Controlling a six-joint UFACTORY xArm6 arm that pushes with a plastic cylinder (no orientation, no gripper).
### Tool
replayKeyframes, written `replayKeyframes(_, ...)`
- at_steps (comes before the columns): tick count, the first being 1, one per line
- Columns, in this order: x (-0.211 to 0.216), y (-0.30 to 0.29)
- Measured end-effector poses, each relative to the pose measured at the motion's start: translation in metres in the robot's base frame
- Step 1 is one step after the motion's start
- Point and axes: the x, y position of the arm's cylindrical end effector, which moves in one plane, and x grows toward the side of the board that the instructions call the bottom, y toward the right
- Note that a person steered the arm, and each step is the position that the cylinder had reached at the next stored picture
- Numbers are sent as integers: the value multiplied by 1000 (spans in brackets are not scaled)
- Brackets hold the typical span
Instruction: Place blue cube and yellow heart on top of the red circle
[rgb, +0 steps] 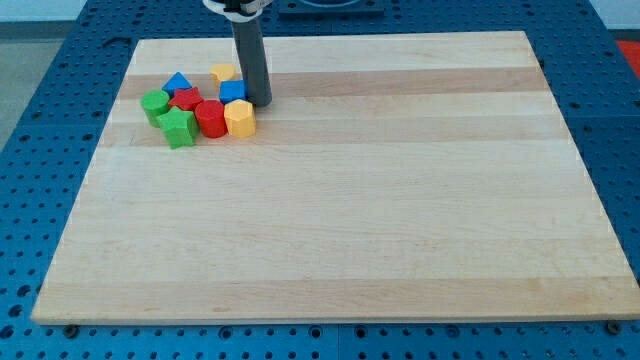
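Both targets look nearly placed: our blue cube (234, 92) touches the red circle (210, 118), the yellow heart (223, 72) sits just above, my tip (261, 102) bare beside the cube.

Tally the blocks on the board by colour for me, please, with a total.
Red: 2
Yellow: 2
Green: 2
Blue: 2
Total: 8 blocks, clustered left of my tip.
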Motion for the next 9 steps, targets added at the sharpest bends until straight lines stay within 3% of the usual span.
replayKeyframes(4,-9,-27)
replayKeyframes(6,-49,36)
replayKeyframes(7,-70,18)
replayKeyframes(9,-70,-35)
